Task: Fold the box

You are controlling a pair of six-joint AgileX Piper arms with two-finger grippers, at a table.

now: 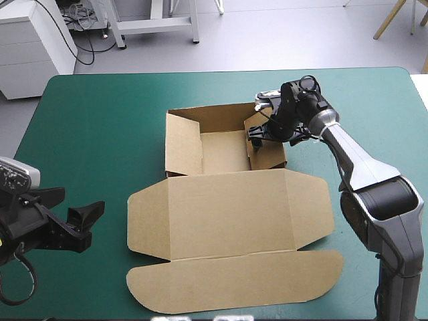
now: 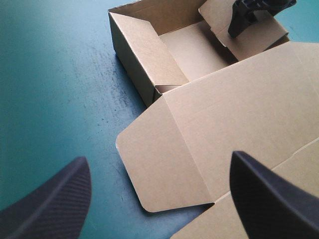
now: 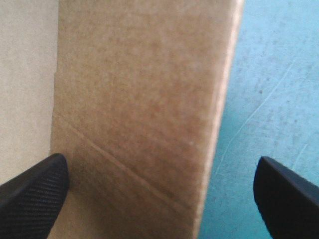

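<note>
The brown box lies mid-table. Its far part is a tray with the left wall and back wall raised, and the lid with its rounded flaps lies flat toward the near edge. My right gripper is open at the tray's right wall, which leans inward. In the right wrist view that wall stands between the fingers of the right gripper, one inside the tray and one over the cover. My left gripper hangs open near the table's left front, apart from the box. From the left gripper the lid's left flap lies just ahead.
The teal-green cover lies bare to the left of the box, between it and my left gripper. A narrower strip of cover runs along the right of the tray, under the right arm.
</note>
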